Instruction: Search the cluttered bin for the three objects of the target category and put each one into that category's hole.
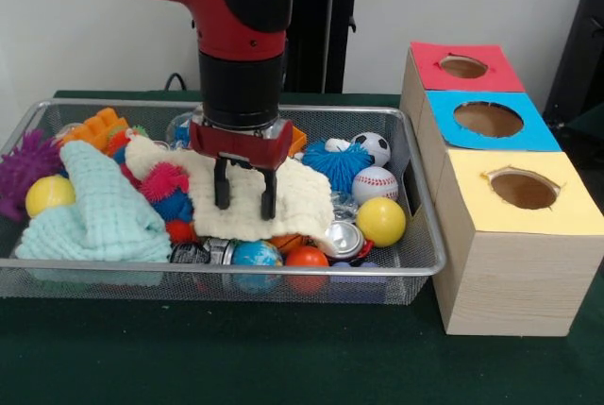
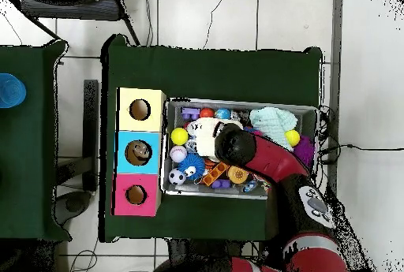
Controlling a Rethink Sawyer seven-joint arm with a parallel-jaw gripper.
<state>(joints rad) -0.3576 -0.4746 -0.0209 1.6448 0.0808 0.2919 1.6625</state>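
The silver wire mesh bin [image 1: 226, 271] is full of toys and cloths; it also shows in the overhead view [image 2: 241, 103]. My gripper [image 1: 244, 195] hangs over the bin's middle, open and empty, fingertips just above a cream cloth [image 1: 297, 199]. In the overhead view the arm [image 2: 237, 147] hides the gripper. A clear crinkly piece [image 1: 345, 205] shows beside the cream cloth, and a clear bluish thing [image 1: 178, 128] sits behind the gripper, to the left in the front view. Either may be a bottle, but I cannot tell. No whole bottle is in view.
Three wooden boxes with holes stand right of the bin: red-topped [image 1: 462, 66], blue-topped [image 1: 488, 119], yellow-topped [image 1: 522, 188]. In the bin are a mint cloth [image 1: 104, 207], a yellow ball [image 1: 380, 221], a baseball [image 1: 375, 183], a blue spiky ball [image 1: 342, 164] and a shiny can [image 1: 342, 238].
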